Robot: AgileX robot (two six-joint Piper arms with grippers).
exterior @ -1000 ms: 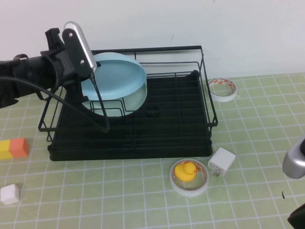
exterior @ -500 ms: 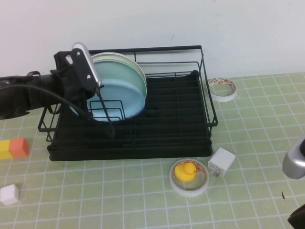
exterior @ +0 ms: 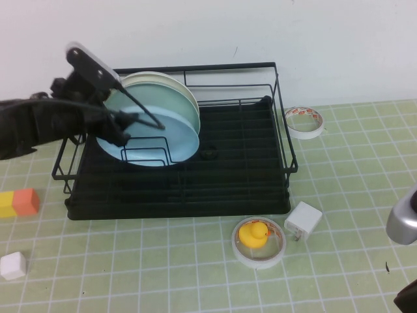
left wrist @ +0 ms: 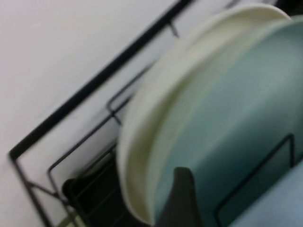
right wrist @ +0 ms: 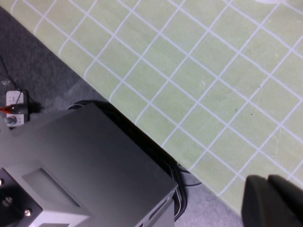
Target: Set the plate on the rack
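A white wall backs a table point(exterior: 339, 261) covered with a pale green grid-patterned mat. The rack point(exterior: 195, 189), black wire on a black tray base, stands at the rear centre of the table. The plate point(exterior: 171, 134), light sky-blue, stands on edge among the upright dividers at the rack's left end, with a pale mint-green plate point(exterior: 179, 98) and a cream-white plate point(exterior: 156, 77) standing just behind it. The left gripper point(exterior: 124, 120) reaches in from the left at the plate's left edge; its jaws are spread and nothing is held between them. In the left wrist view, one dark fingertip point(left wrist: 182, 198) shows before the standing plates. The right gripper point(right wrist: 277, 201) is parked low at the table's near right corner, its fingers pressed together. In front of the rack lie a yellow rubber duck point(exterior: 255, 233) inside a tape roll point(exterior: 277, 251) and a white charger block point(exterior: 303, 220). A second tape roll point(exterior: 304, 122) lies right of the rack. An orange-and-yellow block point(exterior: 18, 202) and a white cube point(exterior: 13, 265) lie at the left.
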